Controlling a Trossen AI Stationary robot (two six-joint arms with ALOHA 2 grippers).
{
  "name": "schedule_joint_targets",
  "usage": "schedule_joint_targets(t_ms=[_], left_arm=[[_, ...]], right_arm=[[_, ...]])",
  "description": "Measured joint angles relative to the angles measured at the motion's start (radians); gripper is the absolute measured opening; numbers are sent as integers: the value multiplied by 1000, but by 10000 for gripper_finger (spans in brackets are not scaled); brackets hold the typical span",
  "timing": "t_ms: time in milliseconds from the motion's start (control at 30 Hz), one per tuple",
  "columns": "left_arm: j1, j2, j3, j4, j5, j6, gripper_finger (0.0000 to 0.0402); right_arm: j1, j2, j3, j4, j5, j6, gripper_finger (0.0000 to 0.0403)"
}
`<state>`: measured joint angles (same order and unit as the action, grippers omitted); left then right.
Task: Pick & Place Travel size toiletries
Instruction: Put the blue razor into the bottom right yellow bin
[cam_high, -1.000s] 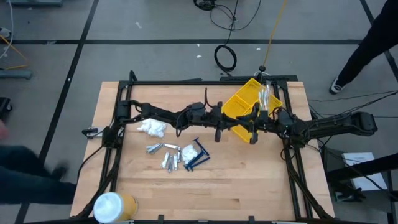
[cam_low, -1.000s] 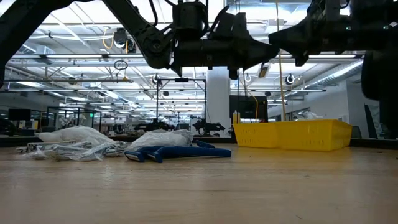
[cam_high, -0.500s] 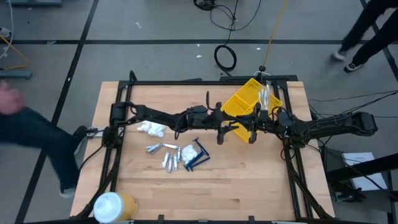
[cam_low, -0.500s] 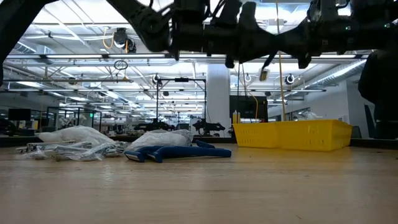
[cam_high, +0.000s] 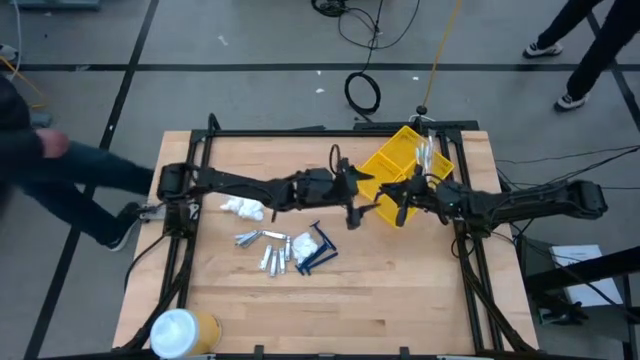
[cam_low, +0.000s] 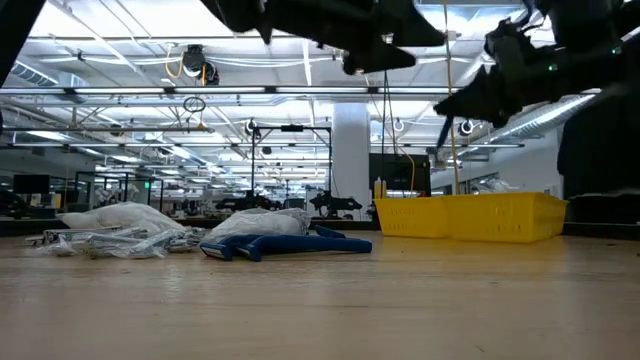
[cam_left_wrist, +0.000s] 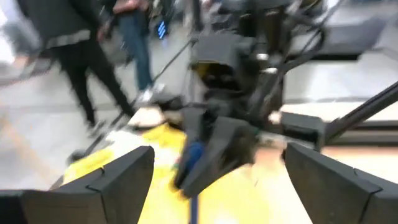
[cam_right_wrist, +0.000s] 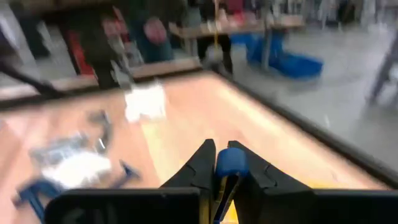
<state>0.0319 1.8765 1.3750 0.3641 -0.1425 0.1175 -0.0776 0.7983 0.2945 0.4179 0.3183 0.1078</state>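
My right gripper (cam_right_wrist: 222, 167) is clamped on a blue razor (cam_right_wrist: 227, 163) above the bin (cam_high: 392, 160); my left gripper (cam_high: 362, 200) stands wide open, empty. Some items already sit in the bin; most toiletries (cam_high: 285, 248) remain on the table (cam_high: 300, 310). I read no labels.

A grey floor (cam_high: 250, 40) marked with dark lines surrounds the wooden bench (cam_high: 400, 300), with black cables (cam_high: 362, 92) coiled on it. People's legs (cam_high: 70, 185) pass at the left and the far right corner. Level across, a white column (cam_low: 351, 160) rises beneath ceiling trusses (cam_low: 150, 95) and strip lights in a wide hall.
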Motion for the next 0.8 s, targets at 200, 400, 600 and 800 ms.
schedule_joint_targets(t_ms=[200,400,600,800], left_arm=[[40,-166,-27,-224,-46,-66,360],[77,-236,-179,-217,-64,-124,360],[106,-216,-330,-155,-131,-230,360],[119,-216,-423,-77,-132,-278,360]], right_arm=[[1,-46,168,-362,-3,45,19],[0,-52,280,-697,3,197,19],[1,-48,276,-922,116,414,19],[1,-47,198,-849,132,512,39]])
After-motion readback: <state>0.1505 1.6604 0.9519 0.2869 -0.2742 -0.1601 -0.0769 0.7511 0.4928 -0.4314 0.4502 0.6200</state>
